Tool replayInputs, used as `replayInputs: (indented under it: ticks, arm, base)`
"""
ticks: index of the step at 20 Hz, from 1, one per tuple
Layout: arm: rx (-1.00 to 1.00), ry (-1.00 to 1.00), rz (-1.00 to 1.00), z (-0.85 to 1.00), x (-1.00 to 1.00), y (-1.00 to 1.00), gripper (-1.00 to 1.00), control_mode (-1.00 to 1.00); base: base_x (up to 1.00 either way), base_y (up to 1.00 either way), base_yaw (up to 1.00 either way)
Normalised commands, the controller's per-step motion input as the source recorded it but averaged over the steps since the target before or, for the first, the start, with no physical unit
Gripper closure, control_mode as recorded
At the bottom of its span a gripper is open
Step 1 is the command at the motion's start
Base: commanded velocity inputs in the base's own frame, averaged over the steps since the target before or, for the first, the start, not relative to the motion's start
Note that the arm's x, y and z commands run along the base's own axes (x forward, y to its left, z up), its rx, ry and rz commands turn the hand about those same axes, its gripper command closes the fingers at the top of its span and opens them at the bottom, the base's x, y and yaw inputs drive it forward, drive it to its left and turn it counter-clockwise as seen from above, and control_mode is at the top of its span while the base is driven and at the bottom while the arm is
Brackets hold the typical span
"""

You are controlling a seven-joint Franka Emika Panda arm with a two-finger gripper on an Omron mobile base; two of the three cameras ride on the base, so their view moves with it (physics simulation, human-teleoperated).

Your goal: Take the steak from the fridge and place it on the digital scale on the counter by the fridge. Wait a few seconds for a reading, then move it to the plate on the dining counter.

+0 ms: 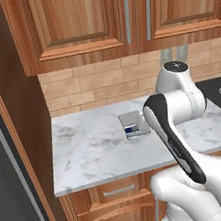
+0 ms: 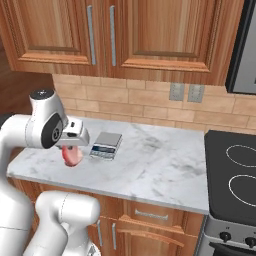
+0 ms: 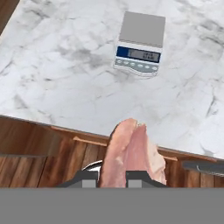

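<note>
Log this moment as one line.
hand: shut on steak | digital scale: bare | counter: steak not yet over it

You have a short marble counter [image 1: 98, 150] in front of you, white-grey with darker veins, sitting on brown wooden cabinet fronts [image 2: 145, 220] with a drawer just under its edge. A tan brick backsplash [image 1: 98, 86] runs along its back. To the right in the right base view, the counter ends against a black stove top [image 2: 232, 175]. The one thing you can see lying directly on the marble is the digital scale [image 3: 141, 43], a small flat grey device with a display strip and a row of buttons along its near edge. It sits flat, toward the middle of the slab, back from the front edge.
</note>
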Motion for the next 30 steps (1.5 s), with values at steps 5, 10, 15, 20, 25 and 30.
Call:
replayInputs:
  ticks: [5, 10, 15, 20, 25, 30]
  arm:
    - [0.0, -0.03, 0.0, -0.2, 0.59, -0.43, 1.0, -1.0]
    - [0.0, -0.01, 0.01, -0.35, 0.95, -0.28, 1.0, -1.0]
    - [0.0, 0.0, 0.05, -0.29, 1.0, -0.01, 1.0, -1.0]
    - [-0.01, 0.0, 0.03, -0.06, 0.9, 0.0, 1.0, -1.0]
    - [-0.05, 0.0, 0.0, -0.04, 0.64, 0.0, 1.0, -1.0]
    - [-0.05, 0.0, 0.01, -0.23, 0.51, 0.04, 1.0, -1.0]
  base:
    - [0.0, 0.0, 0.0]
    - [0.0, 0.0, 0.0]
    - [0.0, 0.0, 0.0]
    - [0.0, 0.0, 0.0]
    - [0.0, 0.0, 0.0]
    - [0.0, 0.0, 0.0]
